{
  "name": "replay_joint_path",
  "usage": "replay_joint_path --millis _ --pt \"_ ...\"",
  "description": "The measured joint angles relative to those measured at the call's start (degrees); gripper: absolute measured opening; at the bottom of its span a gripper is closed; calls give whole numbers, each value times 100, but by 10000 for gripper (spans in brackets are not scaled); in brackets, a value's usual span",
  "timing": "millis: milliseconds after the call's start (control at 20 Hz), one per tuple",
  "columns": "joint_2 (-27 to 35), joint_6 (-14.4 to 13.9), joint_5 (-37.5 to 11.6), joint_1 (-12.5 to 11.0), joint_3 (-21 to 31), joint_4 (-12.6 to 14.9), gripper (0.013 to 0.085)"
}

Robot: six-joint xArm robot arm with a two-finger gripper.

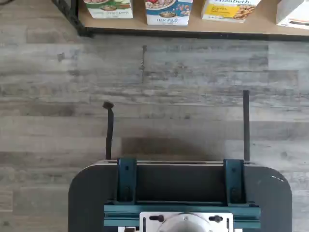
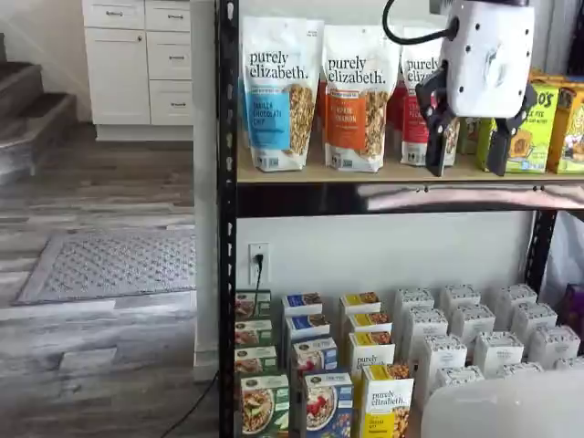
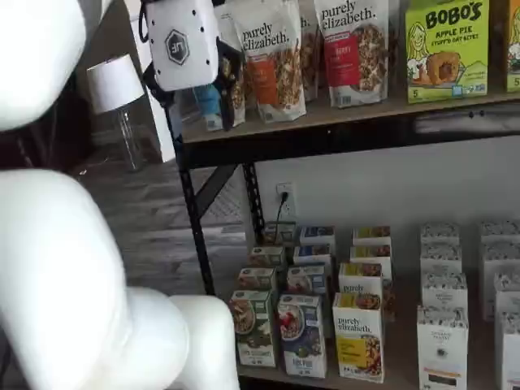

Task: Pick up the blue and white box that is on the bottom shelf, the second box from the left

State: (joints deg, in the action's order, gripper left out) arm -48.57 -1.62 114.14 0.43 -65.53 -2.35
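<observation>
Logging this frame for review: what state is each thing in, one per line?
Hand: open, empty, hanging level with the upper shelf, well above the boxes.
Blue and white box: upright at the front of its row, untouched.
Green box: upright beside it, at the shelf's end.
Yellow box: upright on its other side.
Bottom shelf: stocked with rows of upright boxes.
Granola bags: standing on the upper shelf.

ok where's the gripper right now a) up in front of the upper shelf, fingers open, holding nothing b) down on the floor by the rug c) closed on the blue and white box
a: in a shelf view the gripper hangs before the upper shelf's bags with a plain gap between its fingers, while the blue and white box stands untouched on the bottom shelf.
</observation>
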Motion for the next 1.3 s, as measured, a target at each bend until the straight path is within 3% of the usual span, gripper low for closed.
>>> replay_joint_path --millis 350,700,1300 --pt "-57 -10 -91 6 66 -16 850" --pt "-144 -195 -333 236 313 89 850" --pt "-98 -491 -1456 561 1382 218 850"
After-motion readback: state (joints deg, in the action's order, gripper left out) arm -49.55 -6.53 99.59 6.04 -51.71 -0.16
